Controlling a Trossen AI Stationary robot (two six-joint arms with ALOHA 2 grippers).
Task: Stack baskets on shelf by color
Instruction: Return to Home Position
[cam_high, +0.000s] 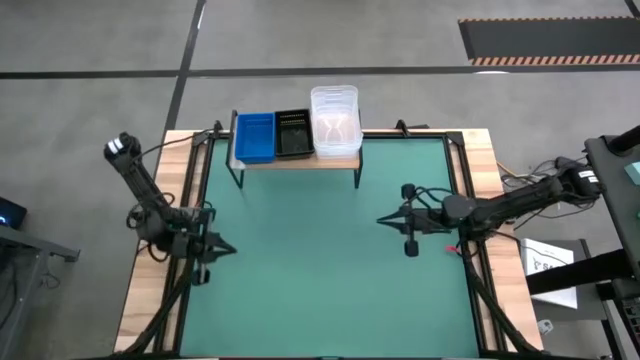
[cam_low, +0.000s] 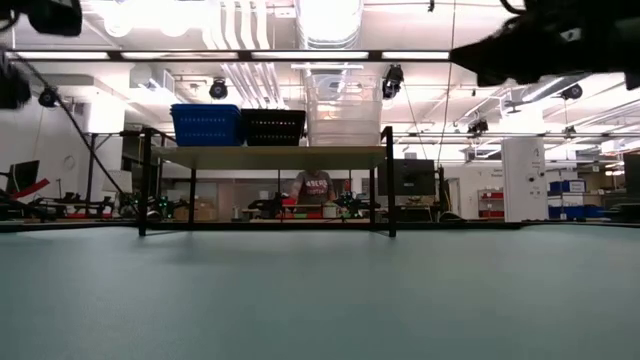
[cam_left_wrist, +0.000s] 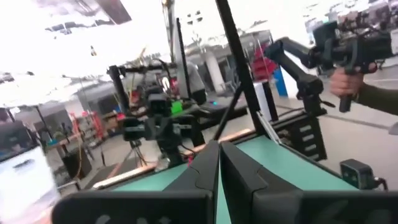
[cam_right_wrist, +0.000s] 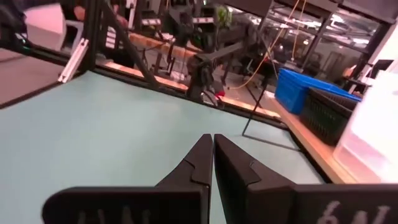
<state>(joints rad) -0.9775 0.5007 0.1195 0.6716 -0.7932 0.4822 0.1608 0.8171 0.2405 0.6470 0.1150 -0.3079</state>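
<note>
Three stacks on shelf (cam_high: 300, 161): blue baskets (cam_high: 254, 137), black baskets (cam_high: 293, 133), clear baskets (cam_high: 335, 120); left fingers (cam_left_wrist: 205, 169), right fingers (cam_right_wrist: 200, 163) closed, empty.

The left arm (cam_high: 150, 197) and right arm (cam_high: 512, 204) were dark and thin-linked, with black cables and white joint patches; the right end effector (cam_right_wrist: 212, 139) had black tapered fingers (cam_right_wrist: 198, 165).

Shelf (cam_high: 300, 161) – light matt wood plank, thin black metal legs. On the shelf: blue baskets (cam_high: 255, 137) perforated opaque plastic, black baskets (cam_high: 293, 133) perforated mesh, clear baskets (cam_high: 335, 120) glossy transparent plastic. Below the shelf – matt green mat (cam_high: 330, 270), bare wood table (cam_high: 482, 160).
</note>
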